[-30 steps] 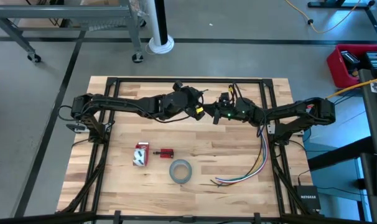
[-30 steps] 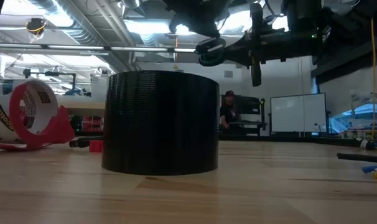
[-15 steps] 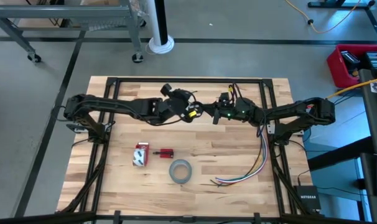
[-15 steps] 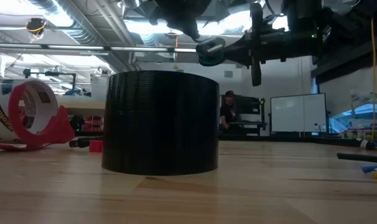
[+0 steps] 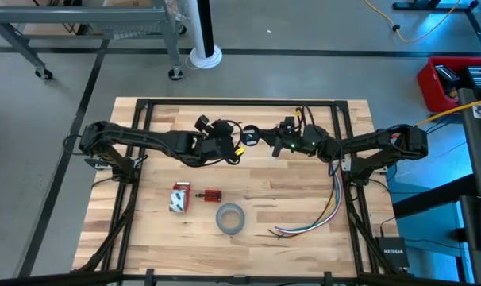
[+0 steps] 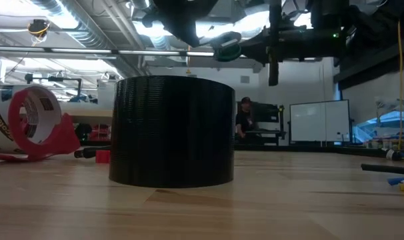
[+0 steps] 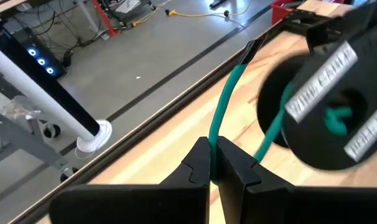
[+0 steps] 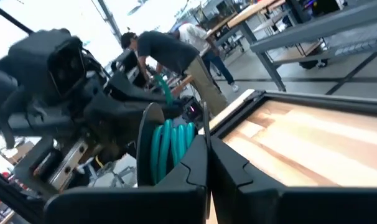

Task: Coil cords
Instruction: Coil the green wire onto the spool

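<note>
Retreating left claw [image 5: 239,148], cord [image 7: 221,121] pinched.

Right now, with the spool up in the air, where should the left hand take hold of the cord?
Take the cord on its straight free stretch just short of the spool, pinched across its thickness, coming from the side away from the spool: there it runs taut and bare. The left hand is shut on that stretch; the right hand holds the spool.
</note>
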Robot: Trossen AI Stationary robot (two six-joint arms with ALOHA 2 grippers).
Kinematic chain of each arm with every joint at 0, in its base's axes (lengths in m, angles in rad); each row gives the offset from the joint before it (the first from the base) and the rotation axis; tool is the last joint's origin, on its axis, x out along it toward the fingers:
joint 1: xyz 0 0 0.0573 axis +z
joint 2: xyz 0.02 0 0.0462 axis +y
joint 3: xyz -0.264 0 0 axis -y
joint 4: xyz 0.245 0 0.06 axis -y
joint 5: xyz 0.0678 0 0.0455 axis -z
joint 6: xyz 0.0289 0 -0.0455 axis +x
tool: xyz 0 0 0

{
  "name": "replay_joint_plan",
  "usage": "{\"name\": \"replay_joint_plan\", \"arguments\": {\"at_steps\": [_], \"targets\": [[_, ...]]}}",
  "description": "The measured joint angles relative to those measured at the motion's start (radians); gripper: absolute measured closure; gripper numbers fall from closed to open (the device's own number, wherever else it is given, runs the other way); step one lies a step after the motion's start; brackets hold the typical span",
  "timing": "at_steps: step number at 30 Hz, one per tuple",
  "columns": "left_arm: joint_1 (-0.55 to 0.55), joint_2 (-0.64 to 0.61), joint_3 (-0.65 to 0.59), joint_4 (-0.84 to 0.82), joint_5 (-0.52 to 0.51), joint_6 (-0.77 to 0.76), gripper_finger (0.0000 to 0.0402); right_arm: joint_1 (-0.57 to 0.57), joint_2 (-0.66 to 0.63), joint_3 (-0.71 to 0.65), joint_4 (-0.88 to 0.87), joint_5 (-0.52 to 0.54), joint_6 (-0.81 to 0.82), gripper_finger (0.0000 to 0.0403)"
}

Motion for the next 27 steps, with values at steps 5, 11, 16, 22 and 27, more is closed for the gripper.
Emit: {"name": "replay_joint_plan", "arguments": {"at_steps": [5,11,16,22,27], "targets": [[-0.018,0.0,0.0,-0.007,-0.004,-0.028,0.0401,0.0,0.0,0.0,0.042,0.023,-0.001,0.0398],[-0.029,0.001,0.0,-0.019,-0.007,-0.079,0.0401,0.0,0.001,0.0,0.108,0.042,-0.001,0.0398],[-0.04,0.001,-0.022,0.01,-0.009,-0.106,0.0401,0.0,0.001,0.0,0.168,0.091,-0.007,0.0398],[-0.057,0.002,-0.107,0.134,-0.004,-0.128,0.0401,0.0,0.002,0.014,0.166,0.137,-0.027,0.0398],[-0.077,0.002,-0.163,0.314,0.003,-0.023,0.0401,-0.001,0.001,0.053,0.091,0.146,-0.028,0.0398]]}}
